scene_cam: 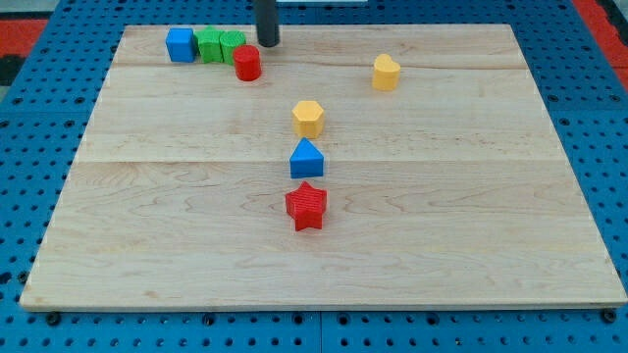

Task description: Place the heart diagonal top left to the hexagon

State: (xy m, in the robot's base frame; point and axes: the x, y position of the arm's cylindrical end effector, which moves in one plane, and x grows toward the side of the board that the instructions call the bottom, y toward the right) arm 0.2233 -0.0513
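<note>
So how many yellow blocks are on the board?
2. The yellow heart sits toward the view's top right; the yellow hexagon sits near the middle, above the blue block. None seem hidden.

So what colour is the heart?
Yellow: the heart shows in the camera view, toward the top right.

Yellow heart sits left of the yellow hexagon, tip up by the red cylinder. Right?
Not quite: in the camera view the yellow heart sits up and right of the yellow hexagon. My tip is by the red cylinder, as you said.
</note>
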